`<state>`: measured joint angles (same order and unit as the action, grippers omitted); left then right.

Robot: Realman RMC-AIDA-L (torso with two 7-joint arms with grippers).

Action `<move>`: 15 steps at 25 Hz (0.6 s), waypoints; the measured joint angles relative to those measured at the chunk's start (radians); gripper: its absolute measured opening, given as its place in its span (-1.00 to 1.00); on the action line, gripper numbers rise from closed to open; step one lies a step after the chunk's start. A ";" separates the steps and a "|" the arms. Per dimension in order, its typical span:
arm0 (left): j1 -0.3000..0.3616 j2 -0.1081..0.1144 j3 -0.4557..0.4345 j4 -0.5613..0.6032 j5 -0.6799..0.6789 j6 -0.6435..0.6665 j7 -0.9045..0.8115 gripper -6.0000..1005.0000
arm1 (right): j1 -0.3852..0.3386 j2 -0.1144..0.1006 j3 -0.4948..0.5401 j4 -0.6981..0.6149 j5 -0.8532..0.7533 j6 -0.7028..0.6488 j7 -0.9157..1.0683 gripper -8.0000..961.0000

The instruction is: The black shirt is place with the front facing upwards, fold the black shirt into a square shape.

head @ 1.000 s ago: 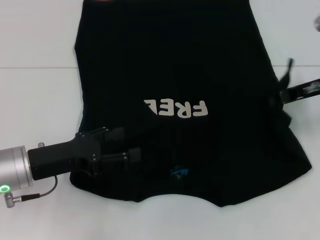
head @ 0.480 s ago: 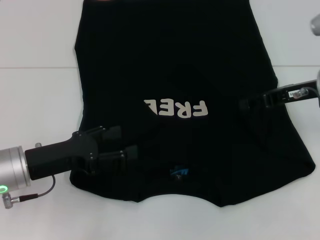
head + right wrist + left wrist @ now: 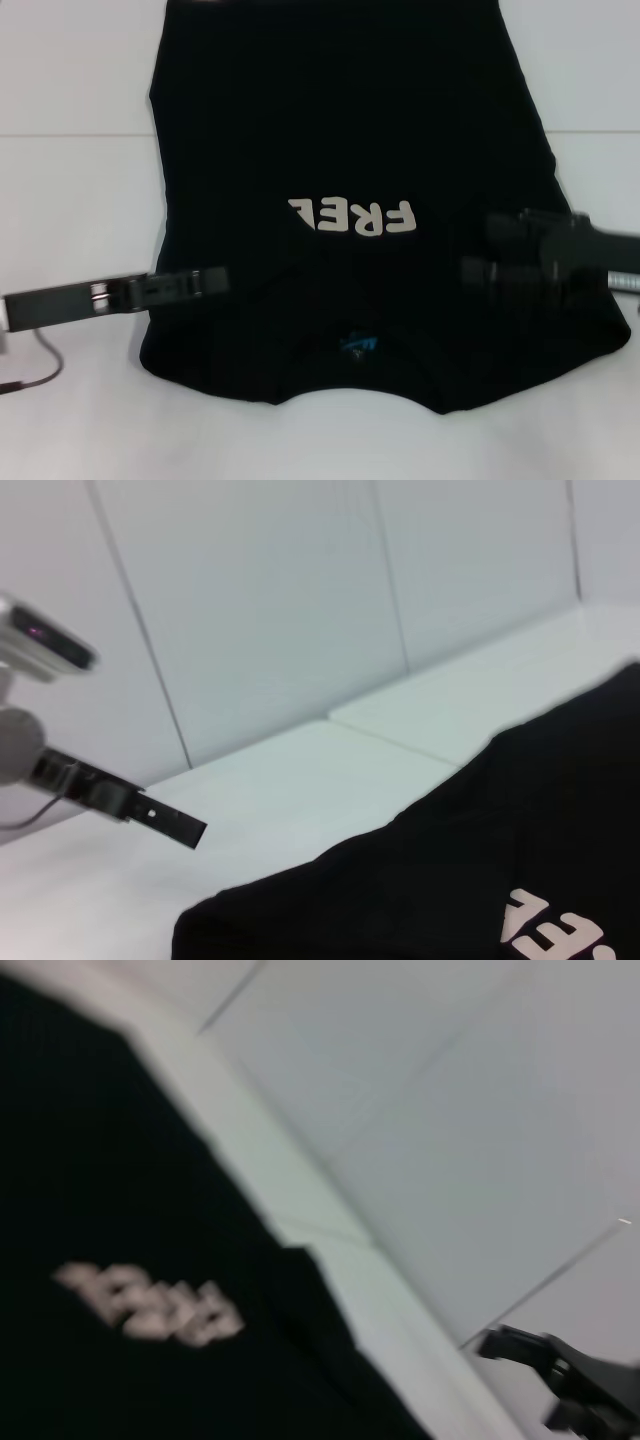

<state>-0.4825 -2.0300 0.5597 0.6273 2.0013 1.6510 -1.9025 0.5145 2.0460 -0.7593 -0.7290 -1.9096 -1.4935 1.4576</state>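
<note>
The black shirt (image 3: pixel 340 130) lies spread on the white table, front up. Its cream letters (image 3: pixel 352 215) read upside down to me and its blue neck label (image 3: pixel 358 343) is near the front edge. My left gripper (image 3: pixel 212 281) shows edge-on as a thin bar at the shirt's left shoulder edge. It also appears far off in the right wrist view, as the left gripper (image 3: pixel 170 823). My right gripper (image 3: pixel 482 247) hovers open over the shirt's right side, level with the letters, nothing between its fingers. The left wrist view shows the shirt (image 3: pixel 120 1260) and the right gripper (image 3: pixel 545 1375) beyond it.
The white table (image 3: pixel 70 200) runs bare on both sides of the shirt, with a seam line (image 3: pixel 80 134) across it. A thin cable (image 3: pixel 40 368) hangs under the left arm. Pale wall panels (image 3: pixel 260 610) stand behind the table.
The left gripper drew back a little to the left, still over the shirt, and rolled edge-on. The right gripper came in from the right edge, over the shirt and closer to me.
</note>
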 joint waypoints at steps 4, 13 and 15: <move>-0.001 0.022 -0.006 0.089 0.126 0.001 -0.226 0.80 | -0.042 0.031 0.007 0.013 0.007 -0.002 -0.148 0.73; -0.036 0.014 0.006 0.230 0.369 -0.063 -0.417 0.80 | -0.049 0.040 0.008 0.120 0.006 0.023 -0.291 0.92; -0.050 0.008 0.020 0.229 0.397 -0.096 -0.419 0.80 | -0.049 0.040 0.008 0.122 0.005 0.025 -0.291 0.92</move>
<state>-0.5329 -2.0221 0.5801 0.8563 2.3979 1.5552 -2.3218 0.4660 2.0859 -0.7513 -0.6074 -1.9045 -1.4687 1.1664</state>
